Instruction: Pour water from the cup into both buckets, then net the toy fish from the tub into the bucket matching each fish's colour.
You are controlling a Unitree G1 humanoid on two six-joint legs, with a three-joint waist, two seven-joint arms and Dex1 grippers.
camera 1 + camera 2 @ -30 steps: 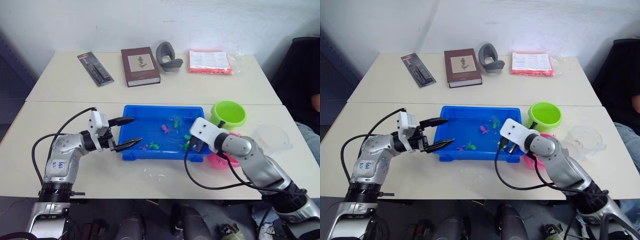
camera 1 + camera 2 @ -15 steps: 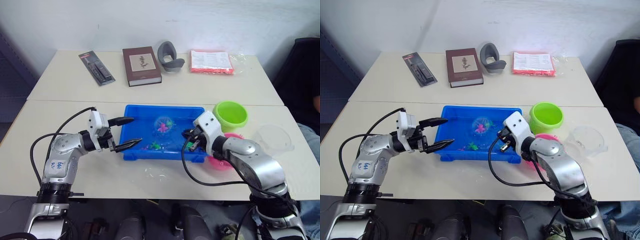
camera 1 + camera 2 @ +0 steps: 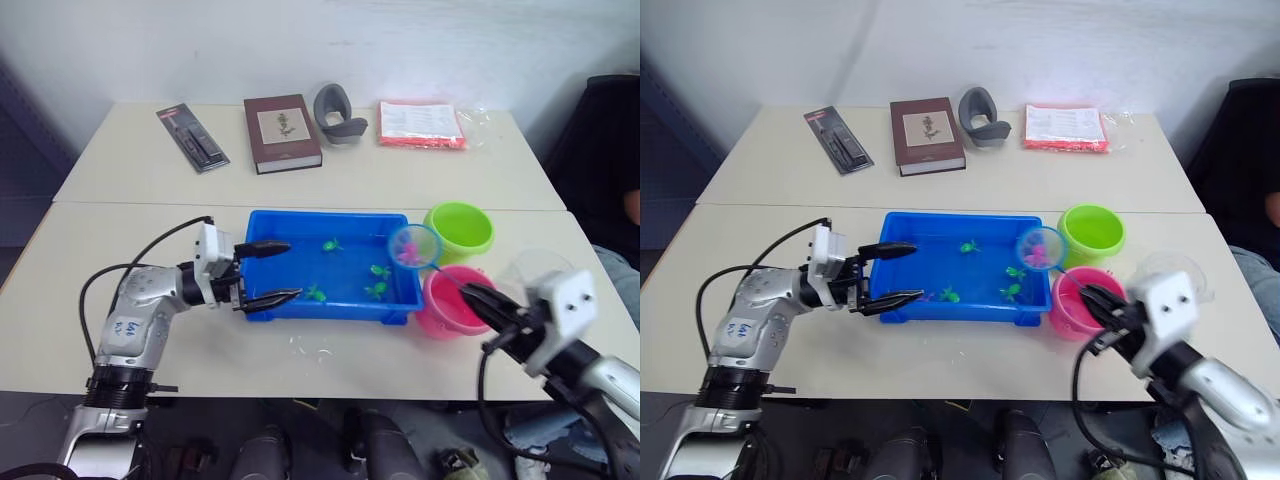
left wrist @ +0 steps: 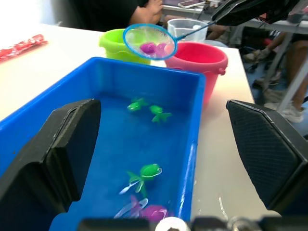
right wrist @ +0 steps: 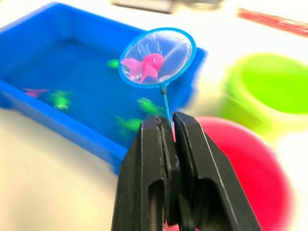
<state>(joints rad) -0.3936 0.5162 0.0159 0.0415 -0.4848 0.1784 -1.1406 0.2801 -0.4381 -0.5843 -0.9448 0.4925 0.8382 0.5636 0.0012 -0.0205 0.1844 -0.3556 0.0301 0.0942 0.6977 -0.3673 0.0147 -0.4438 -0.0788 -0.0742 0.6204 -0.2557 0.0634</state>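
Note:
The blue tub (image 3: 330, 309) sits mid-table holding water, several green toy fish (image 3: 378, 270) and a magenta one (image 4: 150, 211). My right gripper (image 3: 472, 296) is shut on the thin handle of the net (image 3: 414, 246). The net's blue hoop hangs above the tub's right end, beside the pink bucket (image 3: 447, 303), with pink toy fish (image 5: 144, 66) in its mesh. Just behind stands the lime green bucket (image 3: 459, 228). The clear cup (image 3: 546, 270) is partly hidden behind my right arm. My left gripper (image 3: 292, 269) is open at the tub's left end, its fingers (image 4: 72, 149) spread across that end.
Along the far table lie a black package (image 3: 191, 138), a brown book (image 3: 282, 132), a grey curved object (image 3: 337, 112) and a red packet (image 3: 419, 124). A small puddle (image 3: 310, 347) wets the table in front of the tub. A person sits at the right edge (image 3: 631, 205).
My right arm has drawn back to the right, lifting the net with pink fish out of the tub to beside the pink bucket. The left gripper has shifted right onto the tub's left end.

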